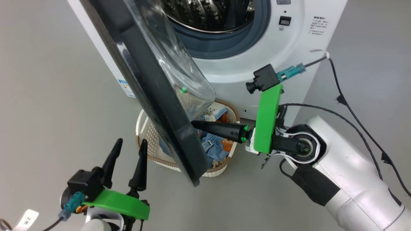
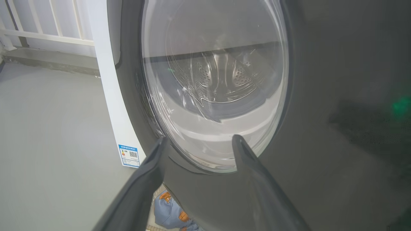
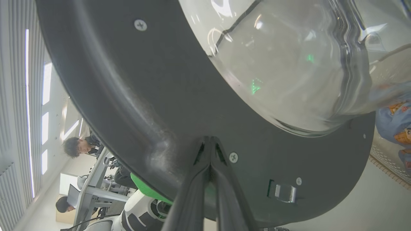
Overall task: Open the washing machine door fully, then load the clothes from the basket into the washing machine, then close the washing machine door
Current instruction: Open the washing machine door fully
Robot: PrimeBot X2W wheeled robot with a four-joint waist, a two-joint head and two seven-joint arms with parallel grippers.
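Washing machine door (image 1: pixel 151 96) is seen swung partly open, and its inner black ring is met by the tips of the tightly clenched right claw (image 1: pixel 193 124). On the door's far side from that claw, the left claw (image 1: pixel 132 141) is held released near the outer face. Beneath the right claw, the clothes (image 1: pixel 213 146) are heaped in the basket (image 1: pixel 143 123), in front of the washing machine (image 1: pixel 244 73).

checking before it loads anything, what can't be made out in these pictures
- Head view: the washing machine door hides much of the basket and the clothes, so their number is unclear.
- Head view: the top edge cuts off the drum; its contents cannot be told.
- Right wrist view: whether the shut right gripper touches the door is too close to judge.
- Head view: the printed label on the washing machine is too small to read.
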